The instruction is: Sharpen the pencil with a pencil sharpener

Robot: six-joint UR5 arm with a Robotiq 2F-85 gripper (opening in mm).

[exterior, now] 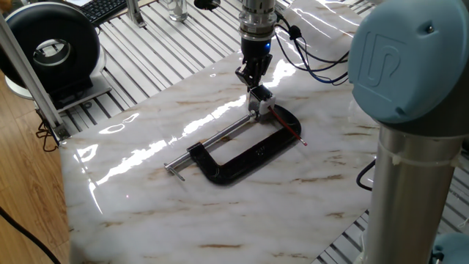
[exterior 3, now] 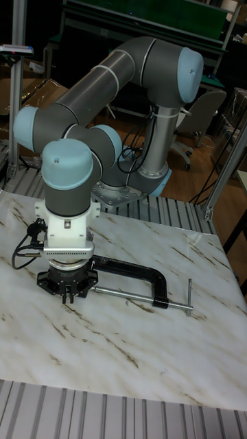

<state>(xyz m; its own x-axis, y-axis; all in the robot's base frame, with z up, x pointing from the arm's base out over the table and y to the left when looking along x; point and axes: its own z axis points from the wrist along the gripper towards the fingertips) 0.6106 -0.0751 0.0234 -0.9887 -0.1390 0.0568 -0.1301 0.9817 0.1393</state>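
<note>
Pencil — just beside gripper, lower right

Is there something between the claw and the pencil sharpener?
Nothing visible. The claw hangs just above the pencil sharpener, which sits at the clamp's far end; the red pencil sticks out sideways, not in between.

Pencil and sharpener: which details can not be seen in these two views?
- Tall fixed view: pencil and pencil sharpener hidden behind the wrist and gripper.
- Fixed view: the pencil tip inside the sharpener is too small to see.
- Fixed view: whether the fingers touch the sharpener is unclear.
</note>
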